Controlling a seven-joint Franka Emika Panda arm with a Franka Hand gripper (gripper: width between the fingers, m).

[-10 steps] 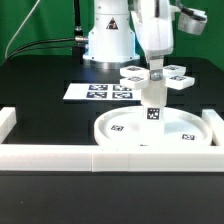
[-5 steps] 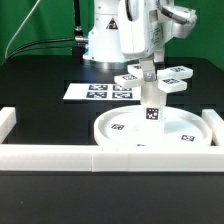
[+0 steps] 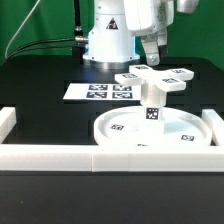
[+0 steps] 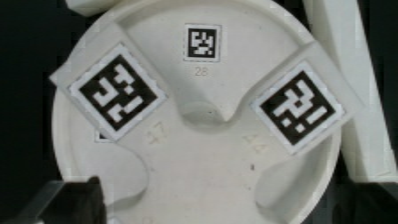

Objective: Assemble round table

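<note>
The white rimmed disc top [image 3: 120, 128] lies flat behind the front rail. The short cylinder leg [image 3: 153, 108] stands upright in its middle, a tag facing the camera. The cross-shaped base [image 3: 155, 78] rests on top of the leg, its tagged arms spread out. My gripper [image 3: 151, 52] hangs open and empty above the base, apart from it. In the wrist view the base [image 4: 205, 130] fills the frame with three tags showing, and my gripper [image 4: 217, 208] stands open with nothing between the jaws.
The marker board [image 3: 105, 91] lies on the black table behind the disc, on the exterior view's left. The long white border rail [image 3: 90, 156] runs along the front, with raised ends at both sides. The robot's base [image 3: 108, 40] stands at the back.
My gripper has let go at the base and leg and has risen straight up, away from them. The base stays on the leg.
</note>
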